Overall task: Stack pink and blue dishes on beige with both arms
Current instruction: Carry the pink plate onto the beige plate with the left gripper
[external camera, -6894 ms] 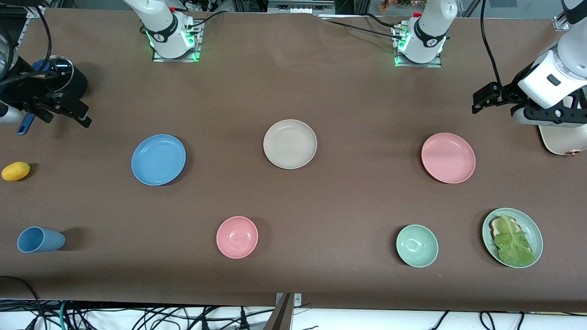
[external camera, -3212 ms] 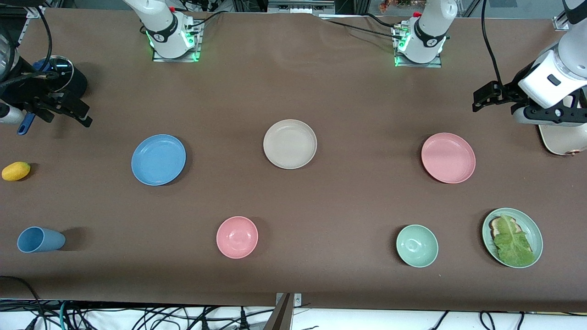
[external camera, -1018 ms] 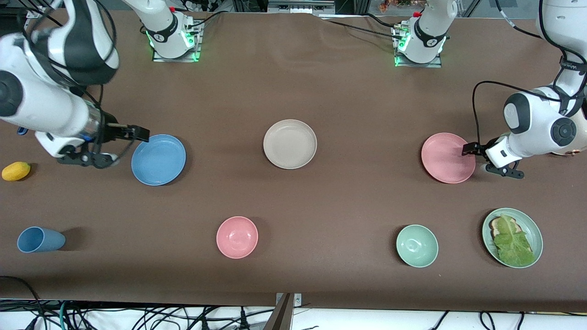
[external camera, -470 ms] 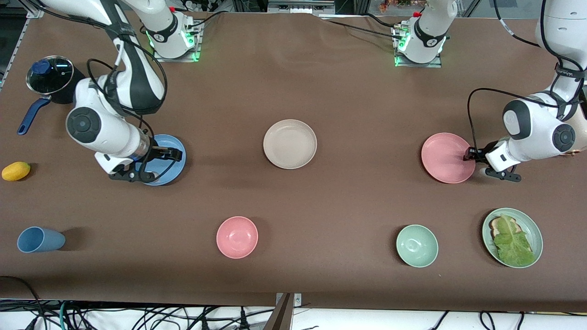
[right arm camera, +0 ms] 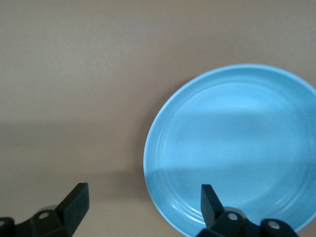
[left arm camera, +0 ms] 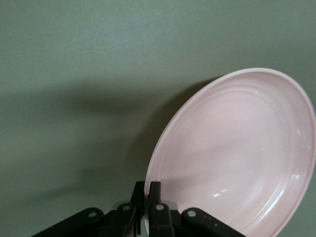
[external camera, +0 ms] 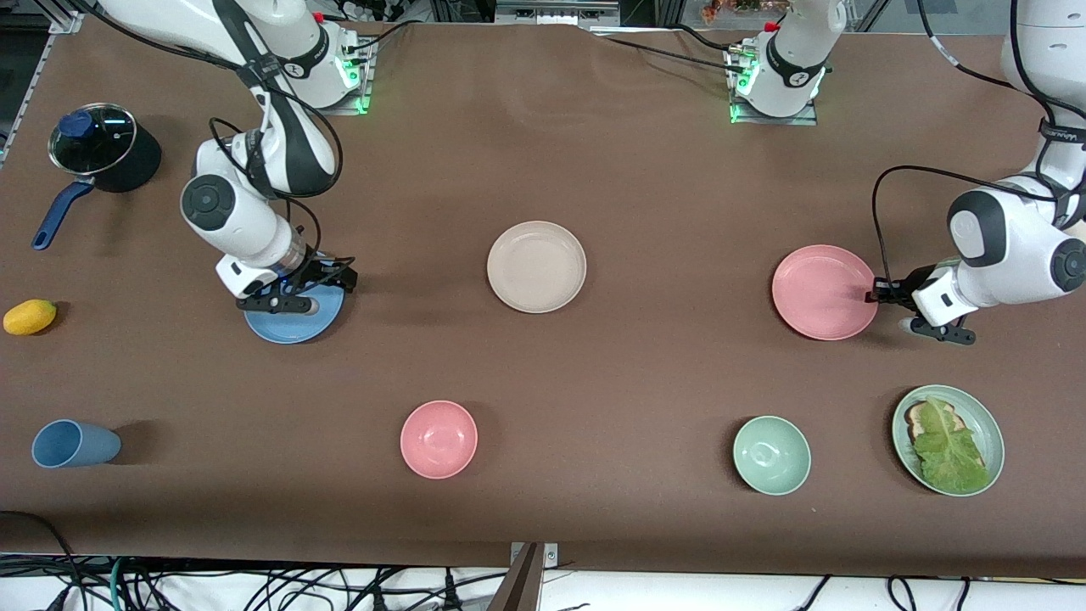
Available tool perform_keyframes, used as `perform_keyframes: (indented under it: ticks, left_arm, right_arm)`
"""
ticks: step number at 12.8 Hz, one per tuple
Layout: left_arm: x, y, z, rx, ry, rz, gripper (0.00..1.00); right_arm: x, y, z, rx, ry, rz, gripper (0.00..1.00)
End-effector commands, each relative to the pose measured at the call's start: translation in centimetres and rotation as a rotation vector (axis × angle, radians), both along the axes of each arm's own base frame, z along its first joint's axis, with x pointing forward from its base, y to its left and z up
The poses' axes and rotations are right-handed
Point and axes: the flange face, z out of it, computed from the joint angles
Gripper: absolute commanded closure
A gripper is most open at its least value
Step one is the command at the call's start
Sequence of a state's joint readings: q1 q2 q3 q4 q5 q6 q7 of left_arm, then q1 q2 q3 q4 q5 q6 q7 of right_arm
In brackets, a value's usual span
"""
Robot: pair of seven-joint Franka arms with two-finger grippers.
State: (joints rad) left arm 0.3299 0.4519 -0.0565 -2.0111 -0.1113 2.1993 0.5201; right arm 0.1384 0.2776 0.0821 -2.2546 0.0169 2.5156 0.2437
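Nothing is stacked yet as I read it: the beige plate [external camera: 536, 266] sits bare in the middle of the desk, about level with the other two plates, with the blue plate [external camera: 293, 312] toward the right arm's end and the pink plate [external camera: 823, 292] toward the left arm's end, both well apart from it. So both lifts, both carries and both placements are left to do. My left gripper [external camera: 882, 293] is at the pink plate's rim on the side toward the left arm's end of the desk, and in the left wrist view its jaws are clenched nearly together on that rim [left arm camera: 148, 195]; the plate looks tipped up slightly there, so I judge I have it grasped. My right gripper [external camera: 310, 284] hangs over the blue plate, covering its edge nearest the robot bases. In the right wrist view its jaws stand wide apart, released, one finger [right arm camera: 210, 200] over the plate's rim and the other off over bare desk, holding nothing; whether it touches the plate [right arm camera: 232, 148] I cannot tell.
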Motion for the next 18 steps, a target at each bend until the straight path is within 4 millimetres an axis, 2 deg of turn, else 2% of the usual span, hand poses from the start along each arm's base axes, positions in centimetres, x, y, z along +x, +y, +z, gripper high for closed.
perform_keyframes:
  ticks: [1, 3, 6, 7, 9, 10, 11, 12, 16, 18]
  left_arm:
    - [3.0, -2.3, 3.1, -0.052, 0.016, -0.04, 1.0]
    - [4.4, -6.4, 5.0, -0.078, 0.063, -0.031, 1.0]
    - [5.6, -15.9, 7.4, -0.096, 0.075, -0.013, 1.0]
    - [5.6, -19.3, 7.9, -0.1, 0.081, -0.004, 1.0]
    - [5.5, -26.6, 9.0, -0.116, 0.103, 0.069, 1.0]
    - [5.0, -30.5, 8.8, -0.122, 0.116, 0.087, 1.0]
    - [4.5, -33.7, 8.7, -0.14, 0.117, 0.113, 1.0]
    - [3.9, -36.5, 7.8, -0.144, 0.124, 0.117, 1.0]
    - [1.7, -45.2, 4.1, -0.162, 0.128, 0.196, 1.0]
    - [-0.3, -49.4, 3.8, -0.158, 0.124, 0.205, 1.0]
  right_arm:
    - [-1.0, 0.7, -1.4, -0.007, -0.003, 0.027, 0.0]
    - [-1.0, 0.7, -3.3, -0.005, 0.0, 0.033, 0.0]
    - [-0.6, 1.1, -4.2, -0.008, 0.0, 0.1, 0.01]
    - [-0.6, 1.0, -4.2, -0.008, 0.0, 0.103, 0.16]
    - [-0.6, 1.0, -4.3, -0.009, 0.003, 0.102, 0.65]
    - [-0.6, 1.0, -4.3, -0.009, 0.003, 0.102, 0.81]
    - [-0.6, 1.0, -4.3, -0.009, 0.005, 0.102, 0.92]
    - [-0.6, 0.9, -4.3, -0.01, 0.005, 0.102, 1.0]
    - [-0.7, 0.9, -4.6, -0.01, 0.012, 0.103, 1.0]
    - [-0.3, 1.0, -4.2, -0.009, 0.006, 0.105, 1.0]
